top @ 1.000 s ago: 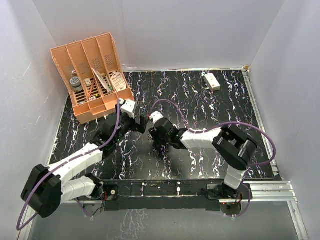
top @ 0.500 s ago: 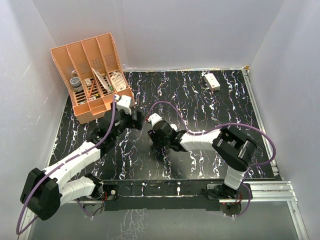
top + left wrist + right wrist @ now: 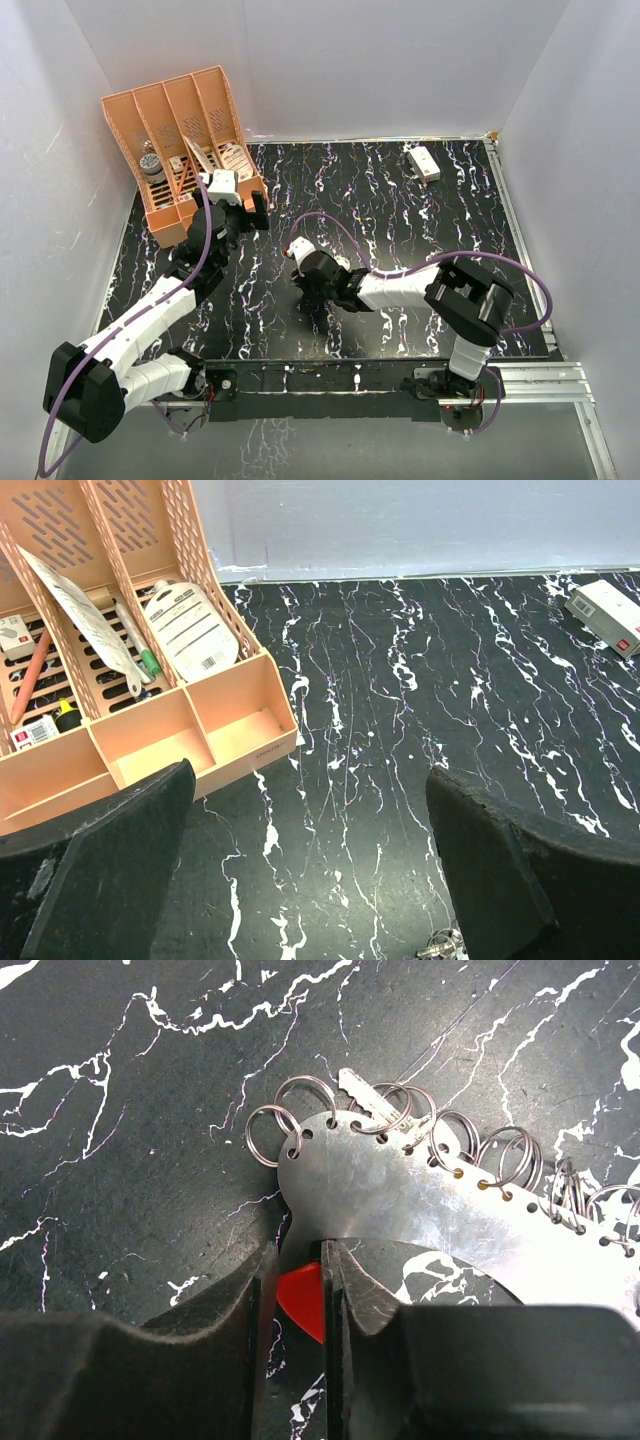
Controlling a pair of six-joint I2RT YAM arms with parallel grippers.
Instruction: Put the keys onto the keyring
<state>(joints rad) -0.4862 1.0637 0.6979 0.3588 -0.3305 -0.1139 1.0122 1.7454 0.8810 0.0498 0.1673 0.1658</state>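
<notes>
In the right wrist view the keyring's red band [image 3: 300, 1298] sits between the fingers of my right gripper [image 3: 298, 1285], whose jaws are closed against both its sides. A curved silvery plate [image 3: 400, 1195] with several small wire rings [image 3: 272, 1135] fans out from the red piece on the black table. One silvery key [image 3: 362, 1090] lies under a ring at the plate's far edge. In the top view my right gripper [image 3: 304, 292] is low over the table's middle and hides the keyring. My left gripper [image 3: 250, 210] [image 3: 310, 880] hangs wide open and holds nothing, near the organizer.
An orange desk organizer [image 3: 185, 150] [image 3: 240, 730] holding pens and cards stands at the back left. A white rectangular box [image 3: 423, 162] [image 3: 605, 615] lies at the back right. A bit of wire rings [image 3: 440, 945] shows by the left gripper's right finger.
My left arm has pulled back up and left toward the organizer, its jaws still wide. My right gripper has slid left and toward the near edge, and its jaws have narrowed onto the red piece.
</notes>
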